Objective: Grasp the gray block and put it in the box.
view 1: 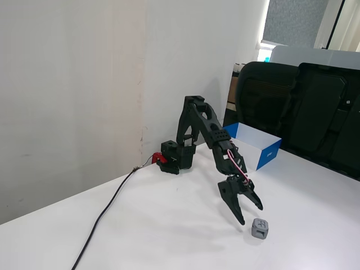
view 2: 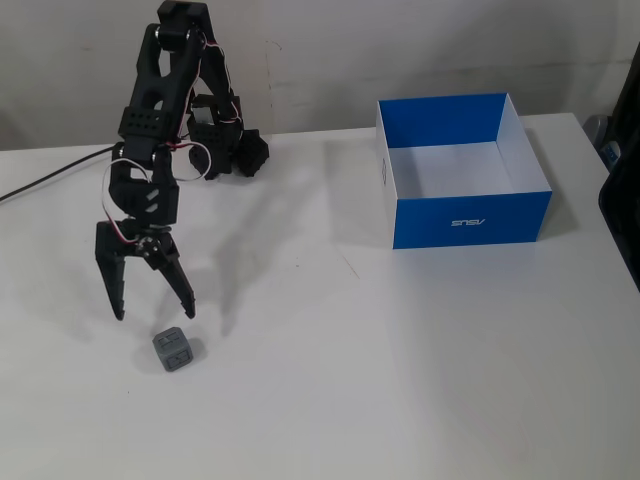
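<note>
At the end of the black arm, the tool [view 2: 155,312] hangs tips-down over the white desk [view 2: 400,380] with its two fingers spread wide and nothing between them, a posture that looks set for a drop onto the gray block [view 2: 174,349]. That block sits on the desk just below and slightly to the right of the tool in the front-on fixed view, apart from both fingertips; in the side-on fixed view the block [view 1: 260,228] lies just beyond the tool [view 1: 250,214], on the side away from the arm's base [view 1: 177,155]. The wide opening leaves room to straddle the cube, but judging from both fixed views the tool is not yet centred over it, so a small shift toward the block seems needed before closing. Well apart from the tool, far to the right and further back in the front-on view, stands the box [view 2: 462,215], blue outside, white inside, open on top and empty, which leaves a clear landing place. Between tool and box the desk is bare, so nothing appears to block a carry. Behind the tool, a black cable [view 2: 45,180] runs off to the left from the base, clear of the working path. Beyond the box in the side-on view stand dark office chairs [view 1: 304,109], off the desk.
</note>
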`<action>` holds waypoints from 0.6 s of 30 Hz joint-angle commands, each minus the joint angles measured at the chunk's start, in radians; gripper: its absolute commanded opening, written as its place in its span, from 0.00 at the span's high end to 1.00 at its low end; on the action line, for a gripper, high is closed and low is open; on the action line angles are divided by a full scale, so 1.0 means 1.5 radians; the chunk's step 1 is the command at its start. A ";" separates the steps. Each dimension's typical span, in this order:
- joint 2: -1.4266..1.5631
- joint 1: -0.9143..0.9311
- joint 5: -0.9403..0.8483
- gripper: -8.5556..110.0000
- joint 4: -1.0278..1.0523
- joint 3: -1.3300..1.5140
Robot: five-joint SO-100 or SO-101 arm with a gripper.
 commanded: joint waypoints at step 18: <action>-0.054 0.046 0.003 0.58 0.002 -0.097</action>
